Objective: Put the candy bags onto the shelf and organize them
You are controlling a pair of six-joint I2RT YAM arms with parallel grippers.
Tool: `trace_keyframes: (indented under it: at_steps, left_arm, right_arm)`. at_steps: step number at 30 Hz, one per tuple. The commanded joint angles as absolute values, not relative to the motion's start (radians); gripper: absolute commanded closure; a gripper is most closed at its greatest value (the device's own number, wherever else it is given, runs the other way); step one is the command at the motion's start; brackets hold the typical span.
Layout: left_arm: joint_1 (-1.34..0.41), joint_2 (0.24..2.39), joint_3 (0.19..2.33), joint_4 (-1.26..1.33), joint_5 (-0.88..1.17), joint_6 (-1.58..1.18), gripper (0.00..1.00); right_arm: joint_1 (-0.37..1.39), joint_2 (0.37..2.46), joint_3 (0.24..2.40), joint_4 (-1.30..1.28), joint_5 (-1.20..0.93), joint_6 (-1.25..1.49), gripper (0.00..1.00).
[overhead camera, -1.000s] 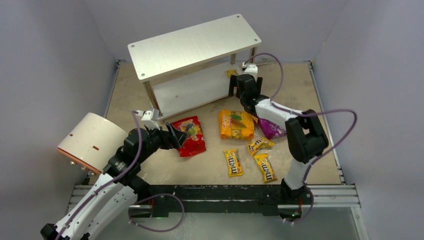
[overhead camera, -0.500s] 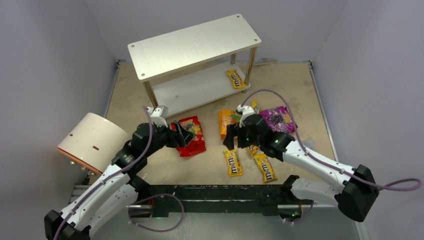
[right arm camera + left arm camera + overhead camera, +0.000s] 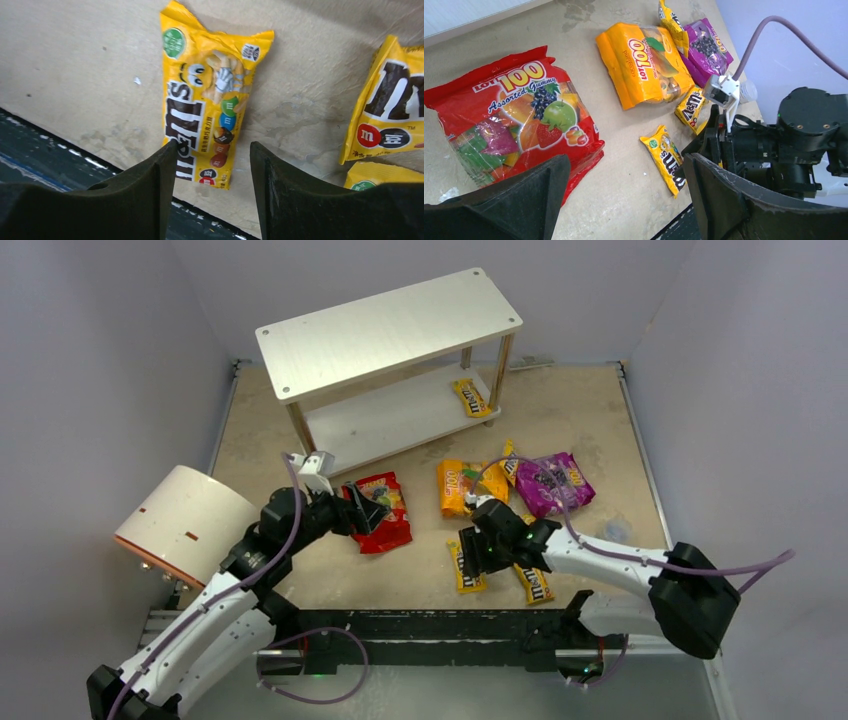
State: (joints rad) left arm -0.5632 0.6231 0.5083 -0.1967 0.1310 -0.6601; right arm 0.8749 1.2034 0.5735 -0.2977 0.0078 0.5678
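M&M's packet (image 3: pixel 205 115) lies flat on the counter (image 3: pixel 75 65) near its front edge, well apart from the shelf (image 3: pixel 390 425). Judged light, thin, glossy and crinkly, so liable to slip; best pinched across its narrow width. Long axis runs near-to-far, green-badge end pointing away from the front edge. Right claw (image 3: pixel 214 150) straddles the near end, jaws apart, not clamped. Left claw (image 3: pixel 624 162) stands wide apart near the red bag (image 3: pixel 519 120).

Shelf (image 3: pixel 390 325) set at back of table (image 3: pixel 590 410), one small packet (image 3: pixel 471 397) laid on its lower board at the right end, three large bags ranged before it, gummy bag (image 3: pixel 383 510) left, middle bag (image 3: pixel 462 488), right-hand bag (image 3: pixel 553 483), second packet (image 3: pixel 465 570) and third packet (image 3: pixel 537 587) placed side by side nearer the front, cylinder (image 3: pixel 185 523) far left.
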Motion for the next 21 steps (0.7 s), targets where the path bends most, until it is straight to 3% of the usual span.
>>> trace_keyframes:
  at_steps: [1, 7, 13, 21]
  left_arm:
    - [-0.561, 0.618, 0.527, -0.167, 0.147, -0.644, 0.11]
    - [-0.561, 0.646, 0.524, -0.143, 0.164, -0.641, 0.11]
    - [-0.561, 0.676, 0.517, -0.121, 0.186, -0.651, 0.11]
    - [-0.562, 0.684, 0.472, -0.087, 0.258, -0.663, 0.11]
  right_arm:
    - [0.873, 1.218, 0.542, -0.268, -0.007, 0.595, 0.45]
    - [0.873, 1.198, 0.491, -0.257, -0.028, 0.564, 0.53]
    - [0.873, 1.195, 0.462, -0.132, -0.07, 0.547, 0.78]
    - [0.873, 1.096, 0.536, -0.088, -0.103, 0.493, 0.89]
